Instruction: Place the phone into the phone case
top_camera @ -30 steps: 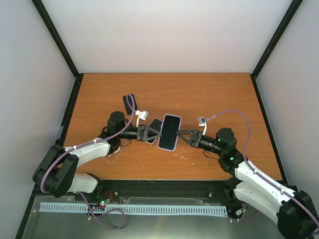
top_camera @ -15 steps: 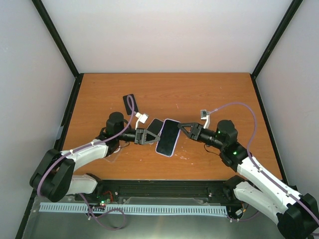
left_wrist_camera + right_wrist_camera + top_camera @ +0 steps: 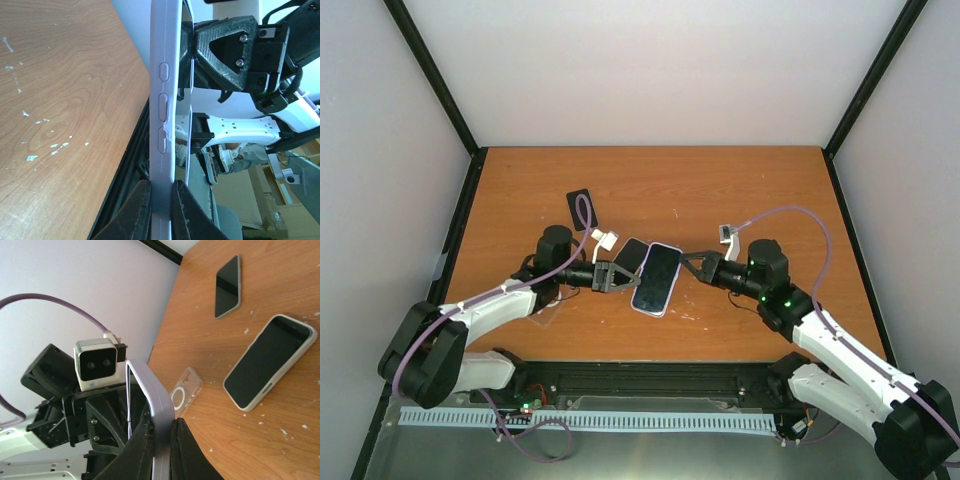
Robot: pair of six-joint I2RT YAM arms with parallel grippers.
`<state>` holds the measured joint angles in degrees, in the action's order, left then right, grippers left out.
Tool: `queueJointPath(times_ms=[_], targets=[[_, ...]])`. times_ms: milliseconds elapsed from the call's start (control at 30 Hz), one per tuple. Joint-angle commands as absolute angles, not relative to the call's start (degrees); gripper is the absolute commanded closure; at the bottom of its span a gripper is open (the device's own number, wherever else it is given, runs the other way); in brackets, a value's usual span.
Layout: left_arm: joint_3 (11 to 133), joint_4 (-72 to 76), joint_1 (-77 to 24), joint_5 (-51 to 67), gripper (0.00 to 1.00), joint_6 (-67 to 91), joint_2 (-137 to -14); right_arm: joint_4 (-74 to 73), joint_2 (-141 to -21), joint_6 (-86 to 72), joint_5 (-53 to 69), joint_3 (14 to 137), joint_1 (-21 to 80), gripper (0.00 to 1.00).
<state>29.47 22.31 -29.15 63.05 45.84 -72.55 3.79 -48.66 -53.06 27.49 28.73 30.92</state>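
- Here the left claw (image 3: 159,205) is clamped on the left edge of the phone case (image 3: 162,100), held above the counter (image 3: 760,190) at mid-scene, with the phone (image 3: 657,278) showing dark inside.
- It likely handles light, stiff and slick, so the long edges suit best, clear of the buttons.
- The right claw (image 3: 161,440) is clamped on its right edge.

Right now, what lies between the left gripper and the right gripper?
Only the phone in its pale case: the left gripper clamps one edge, the right gripper the other. The top view shows it best.
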Motion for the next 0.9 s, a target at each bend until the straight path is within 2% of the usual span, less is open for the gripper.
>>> queueJointPath(times_ms=[0, 233, 267, 367, 467, 633, 700, 867], targets=[[33.1, 16.0, -29.4, 59.9, 1.0, 42.4, -72.1, 4.1, -49.3, -48.3, 26.7, 29.6, 31.2, 0.97], [33.6, 15.2, -29.4, 59.2, 1.0, 42.7, -73.0, 7.1, -50.2, -40.7, 29.6, 28.2, 31.2, 0.97], [33.5, 15.4, -29.4, 59.3, 1.0, 42.7, -73.0, 6.2, -49.8, -40.2, 29.4, 28.4, 31.2, 0.94], [32.6, 17.6, -29.4, 60.2, 1.0, 43.5, -72.2, 4.5, -48.4, -41.4, 28.1, 27.9, 31.1, 0.73], [32.3, 19.9, -29.4, 60.9, 1.0, 44.4, -71.5, 4.5, -48.4, -45.5, 27.8, 26.2, 30.9, 0.58], [32.7, 20.9, -29.4, 60.5, 1.0, 44.8, -72.2, 12.9, -50.1, -54.6, 31.8, 20.5, 30.8, 0.37], [32.8, 21.9, -29.4, 60.0, 1.0, 45.2, -73.4, 15.6, -50.2, -56.4, 32.7, 18.5, 30.8, 0.35], [33.3, 25.4, -29.4, 58.8, 1.0, 47.1, -76.9, 17.2, -50.7, -56.3, 34.7, 18.5, 30.8, 0.36]])
